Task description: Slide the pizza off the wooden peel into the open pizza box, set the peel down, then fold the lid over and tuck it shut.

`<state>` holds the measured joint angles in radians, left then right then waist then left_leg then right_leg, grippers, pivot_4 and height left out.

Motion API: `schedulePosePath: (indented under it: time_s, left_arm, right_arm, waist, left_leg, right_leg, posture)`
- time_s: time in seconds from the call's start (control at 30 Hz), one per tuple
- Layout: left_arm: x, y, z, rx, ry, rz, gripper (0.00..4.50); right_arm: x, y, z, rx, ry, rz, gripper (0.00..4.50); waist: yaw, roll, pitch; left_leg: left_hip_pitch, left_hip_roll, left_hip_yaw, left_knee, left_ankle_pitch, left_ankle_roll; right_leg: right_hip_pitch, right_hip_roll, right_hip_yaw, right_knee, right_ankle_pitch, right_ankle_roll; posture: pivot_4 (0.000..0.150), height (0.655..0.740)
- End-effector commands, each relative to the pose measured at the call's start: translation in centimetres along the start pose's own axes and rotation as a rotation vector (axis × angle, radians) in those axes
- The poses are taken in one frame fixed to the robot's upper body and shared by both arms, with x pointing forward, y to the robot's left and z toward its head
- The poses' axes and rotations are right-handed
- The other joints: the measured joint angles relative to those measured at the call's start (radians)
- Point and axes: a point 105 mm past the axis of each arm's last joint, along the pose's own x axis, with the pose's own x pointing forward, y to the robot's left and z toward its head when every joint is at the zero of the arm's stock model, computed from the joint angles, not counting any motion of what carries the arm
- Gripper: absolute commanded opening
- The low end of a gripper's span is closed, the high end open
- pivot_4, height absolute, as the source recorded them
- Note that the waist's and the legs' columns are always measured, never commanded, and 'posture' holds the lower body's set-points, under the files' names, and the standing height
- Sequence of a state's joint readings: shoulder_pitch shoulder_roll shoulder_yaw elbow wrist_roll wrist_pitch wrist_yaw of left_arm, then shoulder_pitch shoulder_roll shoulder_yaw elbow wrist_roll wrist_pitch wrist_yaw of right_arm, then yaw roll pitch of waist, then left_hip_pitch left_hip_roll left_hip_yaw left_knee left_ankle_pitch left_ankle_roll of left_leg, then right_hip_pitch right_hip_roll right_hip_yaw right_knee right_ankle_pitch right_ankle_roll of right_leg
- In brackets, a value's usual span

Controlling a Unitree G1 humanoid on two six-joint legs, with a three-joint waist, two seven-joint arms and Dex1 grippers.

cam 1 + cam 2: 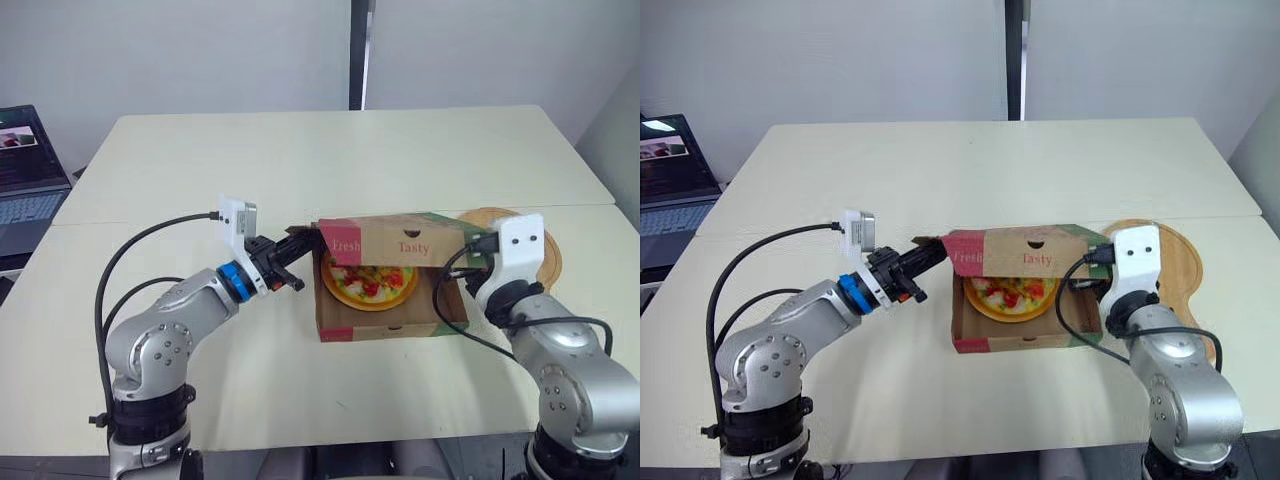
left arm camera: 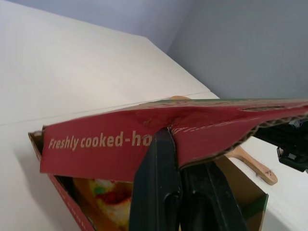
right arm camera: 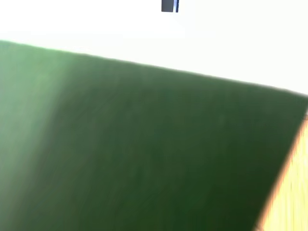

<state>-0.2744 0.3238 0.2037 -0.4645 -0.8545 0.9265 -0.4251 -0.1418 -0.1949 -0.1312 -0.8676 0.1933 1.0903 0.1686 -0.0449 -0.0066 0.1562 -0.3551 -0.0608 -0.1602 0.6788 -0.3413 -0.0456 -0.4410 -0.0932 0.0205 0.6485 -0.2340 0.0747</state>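
Cardboard is creasing where our left pincer (image 1: 305, 245) is pinching the lid (image 1: 400, 243) by its red front flap, pressed together on it near the left corner, so the lid is hanging half folded over the pizza box (image 1: 390, 330). The pizza (image 1: 370, 285) is lying inside the box, and the wooden peel (image 1: 1175, 265) is resting on the desk (image 1: 300, 150) just beside the box's right wall. Our right pincer (image 2: 284, 139) is sitting at the lid's right edge (whether it is gripping, we cannot tell). We are judging that pulling on one corner may be skewing the lid, sending the flap onto the toppings instead of tucking in, or dragging the light box across the desk.
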Motion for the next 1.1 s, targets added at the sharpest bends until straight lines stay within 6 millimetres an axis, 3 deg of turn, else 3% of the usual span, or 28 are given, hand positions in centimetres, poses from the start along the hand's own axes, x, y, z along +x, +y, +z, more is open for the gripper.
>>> schedulePosePath:
  time_s: [0.03, 0.1, 0.17, 0.3, 0.5, 0.67, 0.77, 0.83, 0.97, 1.07, 1.1]
  left_arm:
    - [0.1, -0.6, -0.4, 0.025, -0.002, -0.006, 0.0]
    - [0.1, -0.4, -0.5, 0.034, -0.008, 0.007, 0.0]
    - [0.1, -0.2, -0.5, 0.041, -0.014, 0.017, 0.0]
    - [0.2, -0.2, -0.6, 0.054, -0.018, 0.018, 0.0]
    - [0.3, -0.3, -0.9, 0.072, -0.013, 0.01, 0.0]
    - [0.2, -0.1, -1.2, 0.092, -0.004, 0.005, 0.0]
    - [0.3, 0.0, -1.3, 0.099, -0.004, 0.004, 0.0]
    - [0.4, 0.0, -1.3, 0.104, -0.003, -0.001, 0.0]
    - [0.6, -0.1, -1.5, 0.114, 0.008, -0.021, 0.0]
    - [0.6, 0.1, -1.5, 0.136, 0.017, -0.02, 0.0]
    - [0.6, 0.2, -1.5, 0.144, 0.02, -0.021, 0.0]
  right_arm:
    - [-0.3, 1.2, 1.0, -0.007, -0.081, 0.049, 0.03]
    - [-0.4, 1.1, 1.1, -0.004, -0.095, 0.046, 0.03]
    - [-0.6, 1.0, 1.1, 0.011, -0.113, 0.043, 0.42]
    - [-1.7, 0.7, -0.1, 0.008, -0.063, 0.101, 1.63]
    - [-5.0, -1.0, -2.5, -0.028, 0.102, 0.301, 3.71]
    - [-6.9, -5.8, -1.8, -0.112, 0.184, 0.296, 3.71]
    - [-6.5, -9.1, 1.9, -0.108, 0.097, 0.237, 3.09]
    - [-5.8, -9.7, 4.0, -0.112, 0.049, 0.242, 2.49]
    - [-3.7, -8.7, 6.7, -0.135, 0.003, 0.31, 1.05]
    - [-1.9, -6.6, 7.7, -0.182, -0.003, 0.395, 0.01]
    - [-1.3, -5.8, 7.8, -0.201, 0.001, 0.429, 0.01]
  waist:
    - [0.004, 0.0, 0.0]
    - [0.008, 0.0, 0.0]
    - [0.012, 0.0, 0.0]
    - [0.016, 0.0, 0.0]
    - [0.02, 0.0, 0.0]
    - [0.023, 0.0, 0.0]
    - [0.02, -0.001, 0.0]
    - [0.022, 0.0, 0.0]
    - [0.028, -0.001, 0.0]
    - [0.03, -0.001, 0.001]
    - [0.03, -0.001, 0.001]
  left_leg:
    - [0.0, 0.0, 0.0, 0.0, 0.0, 0.0]
    - [0.001, 0.0, 0.0, 0.0, 0.0, 0.0]
    - [0.003, 0.0, 0.001, 0.0, 0.0, 0.0]
    - [0.004, 0.0, 0.0, 0.0, 0.0, 0.0]
    - [0.01, 0.001, 0.0, -0.001, -0.001, 0.001]
    - [0.017, 0.001, 0.0, -0.001, -0.004, 0.006]
    - [0.019, 0.002, 0.001, -0.001, -0.004, 0.006]
    - [0.019, 0.002, 0.002, -0.001, -0.003, 0.006]
    - [0.023, 0.002, 0.0, -0.003, -0.003, 0.006]
    - [0.024, 0.002, 0.0, -0.002, -0.003, 0.005]
    - [0.024, 0.002, 0.0, -0.002, -0.003, 0.005]
  right_leg:
    - [0.0, 0.0, 0.0, 0.0, 0.0, 0.0]
    - [0.001, 0.0, 0.0, 0.0, 0.0, 0.0]
    - [0.002, 0.001, 0.001, 0.0, 0.0, 0.0]
    - [0.004, 0.001, 0.001, 0.0, 0.0, 0.0]
    - [0.012, 0.002, 0.0, -0.003, 0.0, 0.0]
    - [0.021, 0.002, 0.0, -0.005, -0.001, 0.001]
    - [0.022, 0.003, 0.001, -0.005, -0.001, 0.001]
    - [0.023, 0.003, 0.002, -0.005, -0.001, 0.001]
    - [0.028, 0.003, -0.001, -0.006, -0.001, 0.0]
    - [0.029, 0.003, -0.001, -0.007, -0.001, 0.0]
    - [0.03, 0.003, 0.0, -0.007, -0.001, 0.0]
  posture:
    - [0.15, 0.74]
    - [0.15, 0.74]
    - [0.15, 0.74]
    - [0.15, 0.74]
    - [0.15, 0.74]
    - [0.15, 0.74]
    - [0.15, 0.74]
    - [0.15, 0.74]
    - [0.15, 0.74]
    - [0.15, 0.74]
    - [0.15, 0.74]
